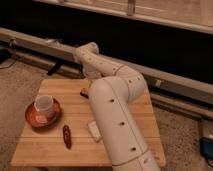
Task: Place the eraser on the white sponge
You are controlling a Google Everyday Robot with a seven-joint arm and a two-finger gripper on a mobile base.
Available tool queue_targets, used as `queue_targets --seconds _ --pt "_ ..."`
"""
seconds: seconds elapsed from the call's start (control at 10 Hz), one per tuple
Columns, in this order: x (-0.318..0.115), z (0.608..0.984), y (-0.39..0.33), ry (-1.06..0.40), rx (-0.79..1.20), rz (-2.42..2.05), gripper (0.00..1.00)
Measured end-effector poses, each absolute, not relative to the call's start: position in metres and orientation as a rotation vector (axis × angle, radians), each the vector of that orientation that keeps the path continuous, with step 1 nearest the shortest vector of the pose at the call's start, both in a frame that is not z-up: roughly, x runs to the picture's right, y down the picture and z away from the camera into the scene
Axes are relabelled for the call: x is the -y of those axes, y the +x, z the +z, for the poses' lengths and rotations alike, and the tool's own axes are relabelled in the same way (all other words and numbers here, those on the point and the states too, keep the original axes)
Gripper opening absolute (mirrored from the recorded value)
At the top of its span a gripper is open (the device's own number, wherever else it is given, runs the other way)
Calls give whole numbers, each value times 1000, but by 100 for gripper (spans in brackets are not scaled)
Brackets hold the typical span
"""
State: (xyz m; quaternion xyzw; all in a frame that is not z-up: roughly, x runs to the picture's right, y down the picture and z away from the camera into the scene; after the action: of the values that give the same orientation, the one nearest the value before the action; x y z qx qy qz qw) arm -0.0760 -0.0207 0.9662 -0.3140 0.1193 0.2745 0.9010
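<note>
Gripper hanging right of cup, further back; grip: cannot tell | eraser lying there too | white sponge lying right of cup, nearer, arm-covered | risk: eraser slipping, missing sponge.

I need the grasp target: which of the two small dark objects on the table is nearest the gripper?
The eraser, just below the gripper at the far side; the dark-red pepper-shaped object lies near the front edge.
</note>
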Motion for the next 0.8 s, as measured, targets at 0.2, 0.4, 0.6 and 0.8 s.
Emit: queue_targets --seconds 0.2,0.4,0.6,0.8 --pt "12 965 -80 -652 -234 564 80" --pt "-1 969 -84 -665 -232 554 80" --pt "-14 980 -87 -680 -236 551 80" --pt "-20 986 -90 -688 -239 550 80"
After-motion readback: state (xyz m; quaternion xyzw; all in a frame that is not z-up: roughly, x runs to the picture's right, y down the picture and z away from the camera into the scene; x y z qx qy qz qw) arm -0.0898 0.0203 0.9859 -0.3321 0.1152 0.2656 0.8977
